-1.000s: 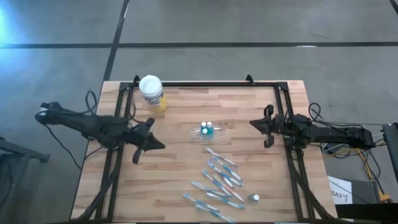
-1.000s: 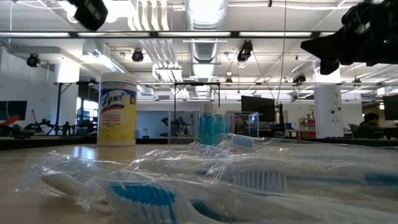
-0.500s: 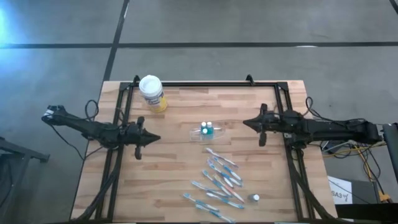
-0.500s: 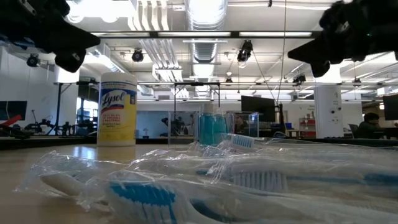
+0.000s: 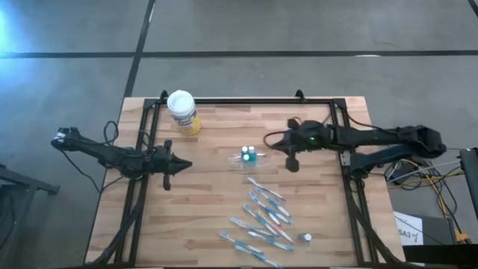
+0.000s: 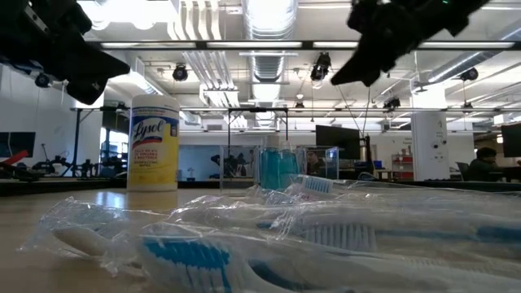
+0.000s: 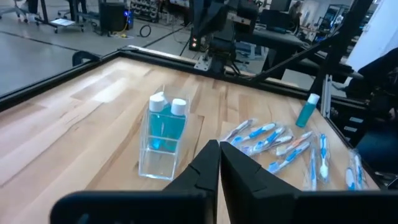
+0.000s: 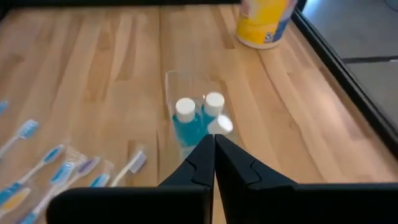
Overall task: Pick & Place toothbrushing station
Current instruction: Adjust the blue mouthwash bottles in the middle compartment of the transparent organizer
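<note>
The right gripper [image 5: 270,140], fingers pressed together and empty, hovers just beside the clear box [image 5: 249,158] of blue tubes at mid-table — nearer than the left gripper [image 5: 184,165], also closed and empty — toothbrushes [image 5: 265,218] lie scattered toward the front edge

On the wooden table [image 5: 216,217] I count one clear plastic box [image 5: 249,160], and inside it three small bottles of blue liquid [image 8: 194,123], each with a white cap. A fourth small bottle, also white-capped, lies alone by the near right corner [image 5: 306,237]. The toothbrushes [image 5: 265,217] lie scattered in a loose heap, blue and white in their clear wrappers; they overlap too much for an exact count, but there seem to be about ten. One yellow canister with a white lid [image 5: 183,112] stands at the far left. Two dark arms reach over the table, one from each side.
</note>
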You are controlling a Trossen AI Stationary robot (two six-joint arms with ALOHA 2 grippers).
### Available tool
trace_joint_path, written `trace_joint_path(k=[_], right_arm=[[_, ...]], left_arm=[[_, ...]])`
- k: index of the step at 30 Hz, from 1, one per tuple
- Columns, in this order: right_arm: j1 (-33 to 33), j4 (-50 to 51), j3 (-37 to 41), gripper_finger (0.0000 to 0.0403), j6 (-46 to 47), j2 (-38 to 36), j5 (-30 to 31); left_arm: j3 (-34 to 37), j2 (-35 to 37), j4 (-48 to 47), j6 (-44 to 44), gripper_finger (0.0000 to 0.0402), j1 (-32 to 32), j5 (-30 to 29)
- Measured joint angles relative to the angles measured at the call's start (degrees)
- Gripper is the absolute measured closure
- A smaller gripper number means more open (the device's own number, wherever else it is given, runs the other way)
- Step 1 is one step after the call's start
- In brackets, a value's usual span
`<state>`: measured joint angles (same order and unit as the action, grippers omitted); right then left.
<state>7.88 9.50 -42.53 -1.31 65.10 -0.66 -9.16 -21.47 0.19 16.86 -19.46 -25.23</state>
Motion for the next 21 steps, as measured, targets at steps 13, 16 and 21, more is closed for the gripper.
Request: trace_joint_path(k=[13,16,21], right_arm=[[5.06,8.48,-19.40,0.0388,-11.21,21.89,-14.90],[8.95,11.51,-23.11,0.0369,-11.66,24.88,-19.08],[13.50,19.61,-30.55,0.0322,-15.21,28.91,-19.17]], left_arm=[[0.10,-0.09,-0.25,0.39,0.0389,-0.02,0.28],[0.10,-0.09,-0.42,-0.25,0.0384,-0.02,0.65],[0.10,-0.09,-1.39,-0.53,0.0388,-0.02,0.65]])
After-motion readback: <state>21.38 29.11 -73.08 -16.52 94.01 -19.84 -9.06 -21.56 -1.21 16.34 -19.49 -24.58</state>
